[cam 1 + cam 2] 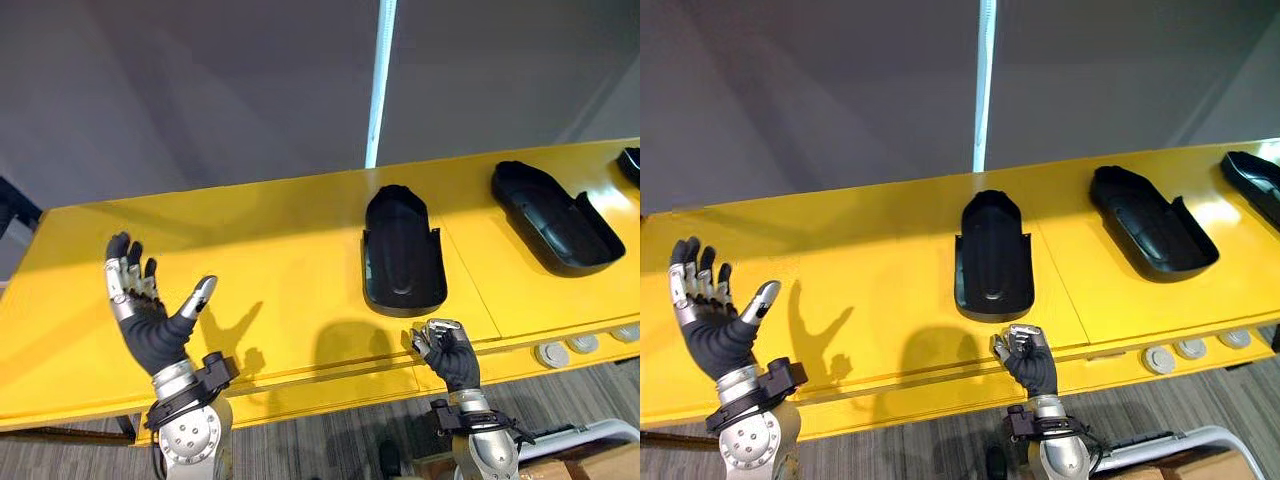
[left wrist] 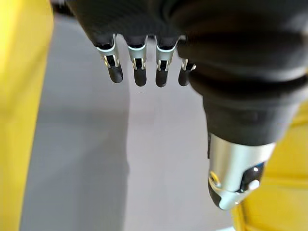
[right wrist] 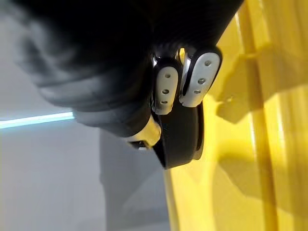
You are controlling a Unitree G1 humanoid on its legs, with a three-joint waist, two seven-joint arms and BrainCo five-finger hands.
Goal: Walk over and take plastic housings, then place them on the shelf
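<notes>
Though you stood at the yellow table point(image 1: 260, 290), nothing was taken yet: the nearest plastic housing point(image 1: 402, 255) lay on it just past your right hand point(image 1: 450, 358), curled and empty, your left hand point(image 1: 150, 320) hung open-fingered, another housing point(image 1: 553, 218) lay further right, and the whole shelf step was left.

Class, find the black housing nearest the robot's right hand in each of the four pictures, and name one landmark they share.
Left eye view: housing right of centre on the yellow table, just beyond the right hand.
Right eye view: housing near the centre.
Left wrist view: grey wall past the left hand.
Right wrist view: housing, edge-on, just past the curled fingers.
Landmark: the pale wall strip rising behind it.
</notes>
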